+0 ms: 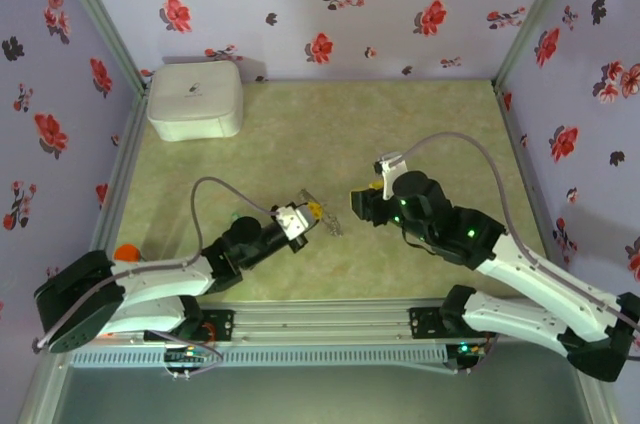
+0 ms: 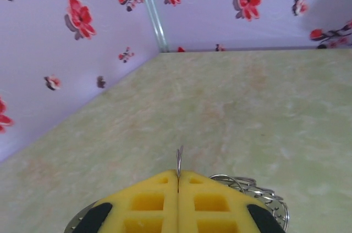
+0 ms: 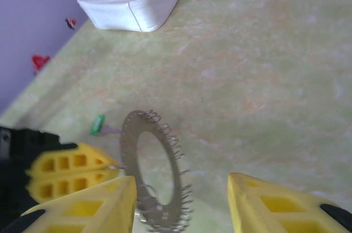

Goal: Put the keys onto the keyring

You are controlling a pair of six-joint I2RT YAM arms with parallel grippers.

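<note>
L tool [image 2: 177,177] pinched keyring [image 3: 129,148] edge, ring upright lower centre. R tool [image 3: 181,189] spread either side of it. Green key [image 3: 97,124] lay on bench [image 3: 264,79], left of ring.

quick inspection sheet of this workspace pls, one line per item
surface: pale green tabletop, nothing spilled
job's things: toothed grey ring held on edge; tiny green key on the tabletop well left of it, not attached
clutter: white box in the far left corner
grippers: left pincer shut on the ring's edge; right pincer open, facing the ring
cables: grey cable loops over each arm, clear of the ring
surroundings: purple walls with red flowers
</note>
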